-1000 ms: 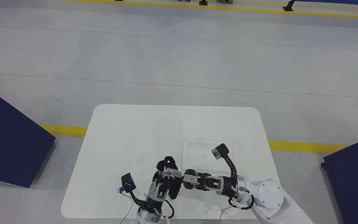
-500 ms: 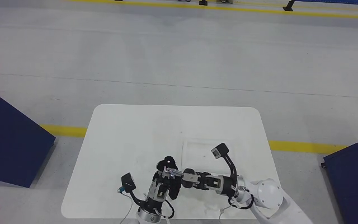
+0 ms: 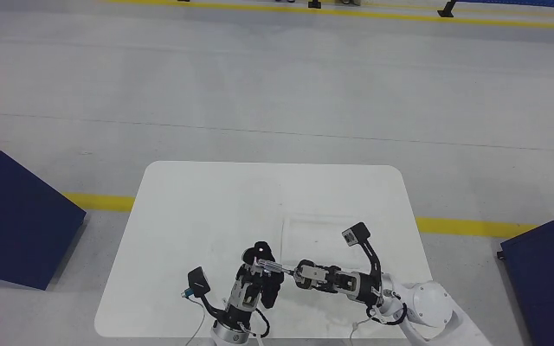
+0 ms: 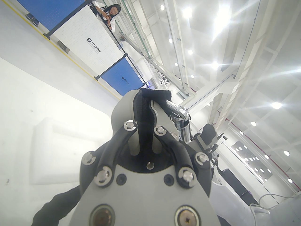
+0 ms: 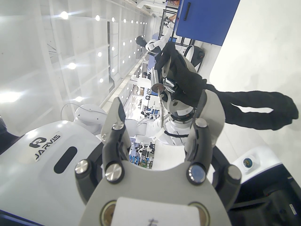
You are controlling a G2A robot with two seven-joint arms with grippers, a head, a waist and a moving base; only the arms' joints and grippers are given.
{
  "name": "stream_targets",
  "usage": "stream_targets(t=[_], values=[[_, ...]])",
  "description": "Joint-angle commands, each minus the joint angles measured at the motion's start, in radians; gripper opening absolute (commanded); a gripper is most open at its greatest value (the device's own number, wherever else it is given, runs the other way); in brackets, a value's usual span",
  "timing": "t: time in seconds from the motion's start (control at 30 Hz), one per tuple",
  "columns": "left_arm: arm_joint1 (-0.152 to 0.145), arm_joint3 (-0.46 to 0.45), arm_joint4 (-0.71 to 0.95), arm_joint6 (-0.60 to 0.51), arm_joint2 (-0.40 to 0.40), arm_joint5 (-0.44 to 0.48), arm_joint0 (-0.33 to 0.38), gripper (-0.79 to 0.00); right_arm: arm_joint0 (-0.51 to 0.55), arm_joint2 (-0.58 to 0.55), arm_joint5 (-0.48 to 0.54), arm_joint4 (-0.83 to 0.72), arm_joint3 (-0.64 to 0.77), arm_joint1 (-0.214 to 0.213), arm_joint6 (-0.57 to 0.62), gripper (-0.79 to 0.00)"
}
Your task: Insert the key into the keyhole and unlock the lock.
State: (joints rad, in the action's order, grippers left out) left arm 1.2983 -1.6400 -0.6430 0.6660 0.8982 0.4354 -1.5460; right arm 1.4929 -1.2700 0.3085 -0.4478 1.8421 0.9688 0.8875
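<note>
The lock (image 5: 165, 81) is held up over the near part of the table (image 3: 173, 216) by the left tool (image 3: 260, 258); this tool is pressed together on the lock, and black cloth (image 5: 185, 81) is wrapped round it. In the left wrist view, the shiny bar of the lock is seen poking out past the cloth.

The key (image 5: 160, 99) is seen sticking out of the round end of the lock, pointed at the right tool (image 5: 162, 109); the right tool is spread wide. The free end of the key seems to lie between its two fingers (image 5: 117, 123), with a gap on each side, so the key is not touched by them. From the top, the two tools are seen tip to tip and close, with the thin key between them.

A long strip of the black cloth is seen trailing off to one side of the left tool; it is not in the gap between key and right tool.

A white tray (image 3: 316, 227) lies flat on the table, just past the tools; grey floor with a yellow line (image 3: 450, 227) is seen past the table, and a blue board (image 3: 35, 221) is seen at the side.
</note>
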Motion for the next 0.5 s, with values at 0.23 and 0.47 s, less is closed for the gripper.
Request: stream_targets(t=[0.23, 0.47], values=[[0.0, 0.0, 0.0, 0.0, 0.0, 0.0, 0.0, -0.785, 0.049, -0.037, 0.01, 0.009, 0.028, -0.005, 0.013, -0.785], [0.0, 0.0, 0.0, 0.0, 0.0, 0.0, 0.0, -0.785, 0.047, -0.029, 0.005, 0.022, 0.035, -0.003, 0.007, -0.785]])
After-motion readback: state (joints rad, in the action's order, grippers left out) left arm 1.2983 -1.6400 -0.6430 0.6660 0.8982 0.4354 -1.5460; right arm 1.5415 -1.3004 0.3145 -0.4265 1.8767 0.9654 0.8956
